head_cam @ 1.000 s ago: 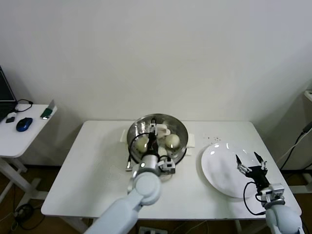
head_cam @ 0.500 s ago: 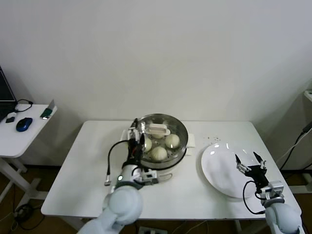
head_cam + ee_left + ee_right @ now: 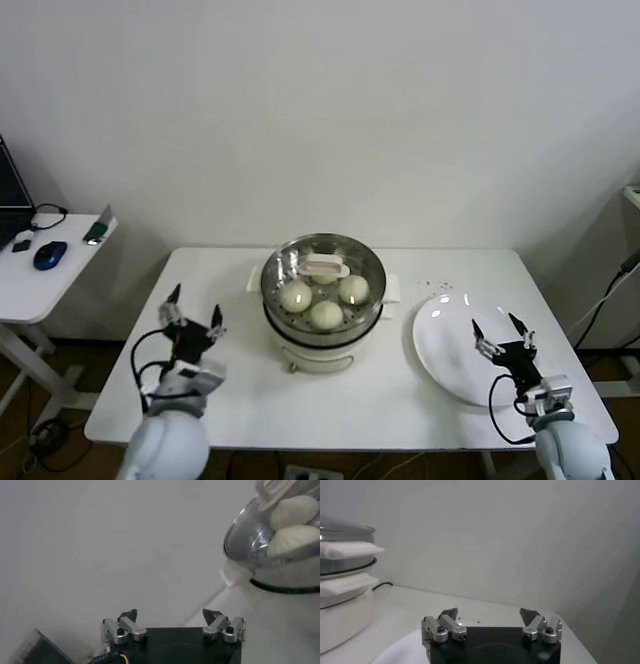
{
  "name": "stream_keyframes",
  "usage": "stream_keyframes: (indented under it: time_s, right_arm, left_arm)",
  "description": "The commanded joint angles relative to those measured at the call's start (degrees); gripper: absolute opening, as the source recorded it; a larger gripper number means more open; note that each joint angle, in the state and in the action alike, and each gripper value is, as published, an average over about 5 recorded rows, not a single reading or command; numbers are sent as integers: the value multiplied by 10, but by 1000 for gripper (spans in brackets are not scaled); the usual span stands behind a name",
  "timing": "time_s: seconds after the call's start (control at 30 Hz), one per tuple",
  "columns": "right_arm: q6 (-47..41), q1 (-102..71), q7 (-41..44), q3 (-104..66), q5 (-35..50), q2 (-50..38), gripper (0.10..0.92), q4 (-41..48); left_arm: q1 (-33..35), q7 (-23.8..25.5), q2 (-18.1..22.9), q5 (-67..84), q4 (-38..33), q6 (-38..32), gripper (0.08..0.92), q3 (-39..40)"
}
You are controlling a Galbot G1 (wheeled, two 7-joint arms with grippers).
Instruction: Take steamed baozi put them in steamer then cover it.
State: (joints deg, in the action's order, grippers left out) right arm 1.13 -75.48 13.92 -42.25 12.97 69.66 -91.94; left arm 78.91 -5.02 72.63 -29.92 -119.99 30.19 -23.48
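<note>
On the far left a small side desk (image 3: 40,275) carries a blue mouse (image 3: 49,254), apart from the white table (image 3: 220,370) where I work. My left hand (image 3: 192,326) hangs over the left part of that table, well apart from the steamer, its fingers spread wide and gripping nothing; the left wrist view shows the two fingertips parted with mostly bare wall between them.

At the middle of the table stands the steamer (image 3: 275,290), a shiny steel basket on a white cooker base (image 3: 318,356). The cover (image 3: 352,258) sits on it, its cream bar handle (image 3: 325,267) lying toward the back. Through the glass I see three steamed baozi (image 3: 326,314) clearly, side by side on the floor of the basket; whether a fourth lies under the handle I cannot tell.

To the right, just beside the steamer, lies a flat white plate (image 3: 450,335). My right hand (image 3: 503,336) hovers over the plate's right part, fingers released and apart, holding nothing.
</note>
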Motion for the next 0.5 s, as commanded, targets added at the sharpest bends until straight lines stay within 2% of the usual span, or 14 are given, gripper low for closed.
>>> stream_keyframes:
  time_s: [0.03, 0.23, 0.5]
  right_arm:
    - [4, -8, 8, 0, 1, 6, 823, -20]
    - [9, -15, 14, -4, 2, 5, 823, -22]
    - [13, -23, 26, -14, 11, 7, 823, -23]
  left_arm:
    - [121, -14, 39, 360, 102, -430, 823, -190]
    - [114, -4, 39, 379, 145, -447, 823, -179]
    - [105, 6, 37, 366, 150, -431, 823, -173]
